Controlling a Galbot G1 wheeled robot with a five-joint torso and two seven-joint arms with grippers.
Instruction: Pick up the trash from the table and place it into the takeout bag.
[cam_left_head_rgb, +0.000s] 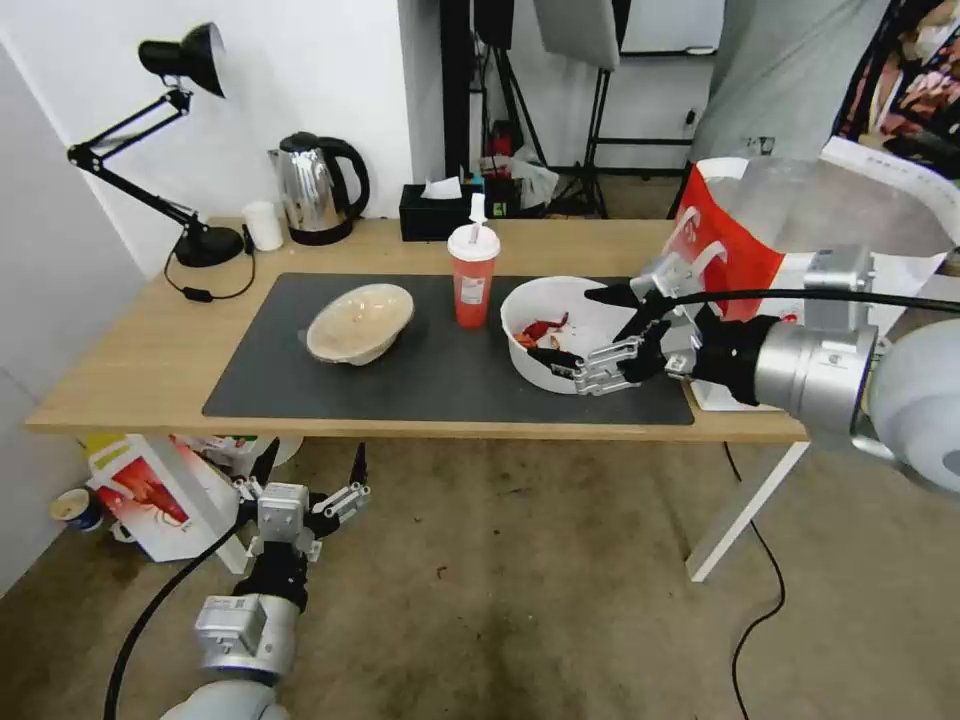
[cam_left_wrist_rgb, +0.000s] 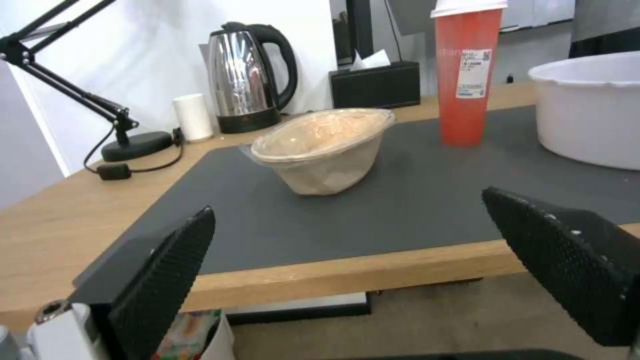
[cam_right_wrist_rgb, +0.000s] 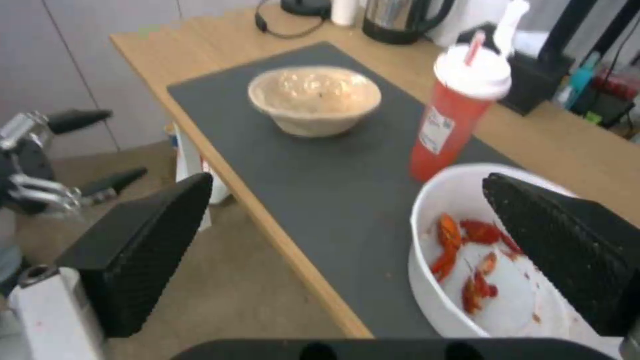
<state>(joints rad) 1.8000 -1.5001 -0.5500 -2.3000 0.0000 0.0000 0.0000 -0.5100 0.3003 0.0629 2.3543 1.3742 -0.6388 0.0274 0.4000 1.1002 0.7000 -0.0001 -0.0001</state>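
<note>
Head view: table (cam_left_head_rgb: 150, 370) with dark mat (cam_left_head_rgb: 440, 390); on the mat sit the beige bowl (cam_left_head_rgb: 360, 322), the red cup (cam_left_head_rgb: 473, 275) with lid and straw, and the white bowl (cam_left_head_rgb: 560, 330) with red scraps. Right gripper (cam_left_head_rgb: 585, 335) hangs spread open at the white bowl's near-right rim, both fingers well above it, nothing gripped yet. Takeout bag (cam_left_head_rgb: 730, 240) stands at the table's right end, mouth open, just behind that arm. Left gripper (cam_left_head_rgb: 312, 478) is parked below the table edge, fingers apart, empty. Kettle (cam_left_head_rgb: 318, 188), lamp (cam_left_head_rgb: 190, 150), tissue box (cam_left_head_rgb: 432, 212) at the back. Left wrist view: beige bowl (cam_left_wrist_rgb: 320, 150) tilted on the mat, red cup (cam_left_wrist_rgb: 467, 75) and white bowl (cam_left_wrist_rgb: 590, 107) beyond; fingertips (cam_left_wrist_rgb: 167, 280) wide, holding nothing. Right wrist view: white bowl (cam_right_wrist_rgb: 480, 280) under the open fingertips (cam_right_wrist_rgb: 560, 250), scraps (cam_right_wrist_rgb: 467, 260) inside, red cup (cam_right_wrist_rgb: 460, 115) just beside it, beige bowl (cam_right_wrist_rgb: 313, 100) farther. Judgement: white bowl looks like light thin plastic, rim flexes, probably greasy; pinch the rim wall, keep it level so scraps stay in. Cup is top-heavy; grip mid-body.
</note>
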